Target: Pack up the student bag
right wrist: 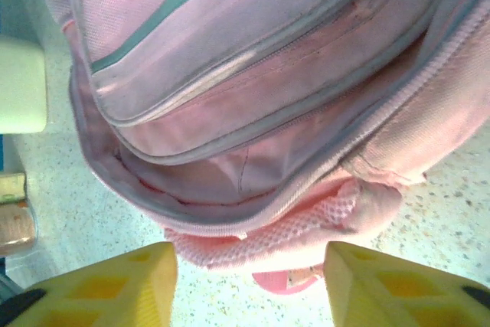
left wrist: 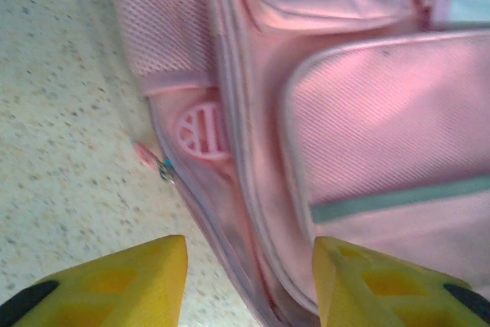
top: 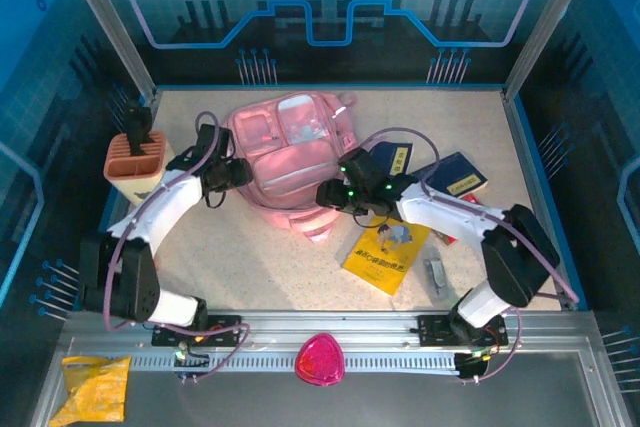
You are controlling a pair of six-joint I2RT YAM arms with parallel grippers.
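- Magenta rounded-triangle object [top: 319,358] sits on the near rail.
- Yellow book [top: 385,252] lies flat by the right arm; its cover print is too small to read.
- Right gripper [right wrist: 249,285]: jaws apart, empty, over the student bag [right wrist: 230,74], at a zippered edge.
- Left gripper [left wrist: 249,281]: jaws apart, empty, over the bag's side seam.
- Bag lies flat mid-table between the grippers.

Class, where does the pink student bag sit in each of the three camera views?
Top external: student bag left of centre, toward the back of the table.
Left wrist: bag on the right side and along the top.
Right wrist: bag across the top and middle.
Shared landmark: grey-green strip across its front, in both wrist views.
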